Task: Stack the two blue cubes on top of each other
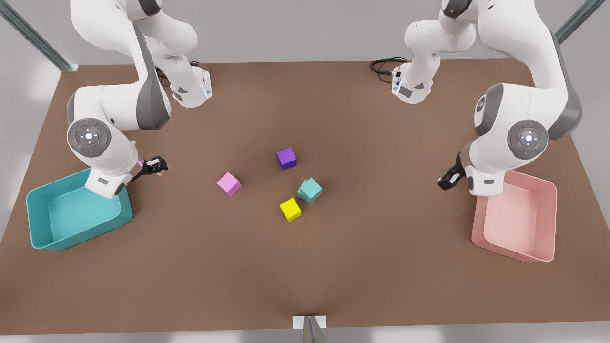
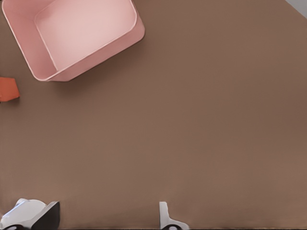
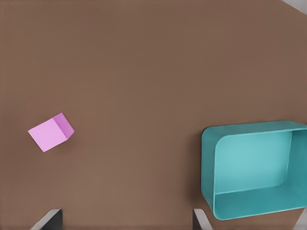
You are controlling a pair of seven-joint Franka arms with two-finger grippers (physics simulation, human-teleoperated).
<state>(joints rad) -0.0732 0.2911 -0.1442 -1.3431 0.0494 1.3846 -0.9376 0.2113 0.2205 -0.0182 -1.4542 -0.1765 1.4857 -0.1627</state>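
Stacking looks done: the two blue cubes (image 1: 310, 189) sit mid-frame, it seems one on the other. Left gripper (image 1: 448, 180), middle right, and right gripper (image 1: 155, 166), middle left, wait with fingers wide and empty. Next, just keep clear.

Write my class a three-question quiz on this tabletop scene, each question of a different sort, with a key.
1. True or false: the pink cube rests on the table, outside both bins.
2. What lies nearest the left gripper? A. pink bin B. teal bin C. purple cube
3. Fill in: the right gripper has its fingers ___.
Key: 1 true; 2 A; 3 open.
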